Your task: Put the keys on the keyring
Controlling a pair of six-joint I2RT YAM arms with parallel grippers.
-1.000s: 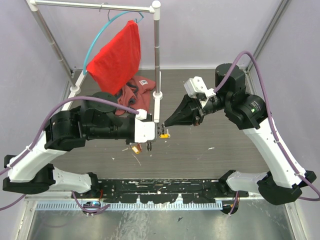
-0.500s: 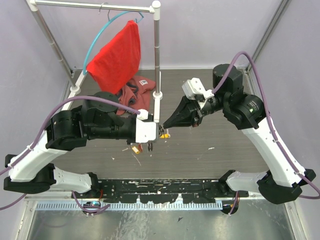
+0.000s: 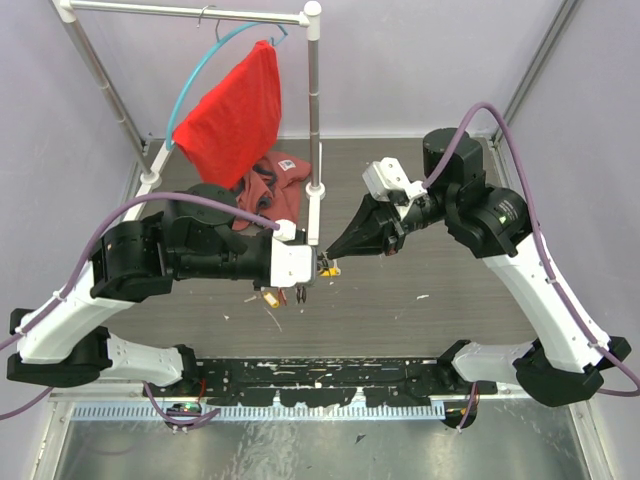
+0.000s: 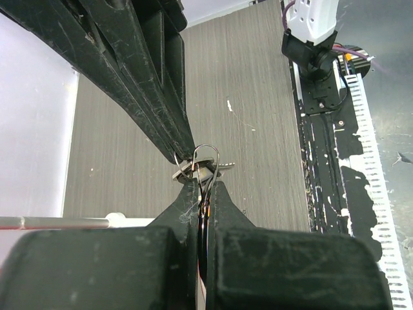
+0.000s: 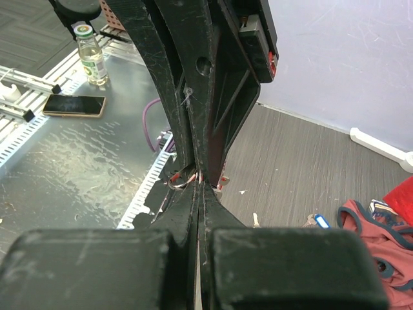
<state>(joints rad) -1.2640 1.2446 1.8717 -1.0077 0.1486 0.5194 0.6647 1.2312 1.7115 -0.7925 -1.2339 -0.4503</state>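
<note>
The left tool (image 4: 205,184) is pressed together on the keyring (image 4: 206,146). The thin wire loop rises from between its fingertips toward 12 o'clock in the left wrist view. A silver key (image 4: 221,166) hangs at the base of the loop with its long axis running 9 to 3 o'clock and its blade end toward 3. The bunch is held above the surface (image 4: 251,84), near the middle of the top view.

The right tool (image 5: 200,187) is also pressed together, tip to tip with the left one at the bunch. Which part it pinches cannot be told.

In the right wrist view a blue key (image 5: 321,221) lies on the surface at 4 o'clock of the fingertips, near a red cloth (image 5: 381,239). A bottle (image 5: 90,55) stands at 10 o'clock, and the print on its green label is too small to read.
</note>
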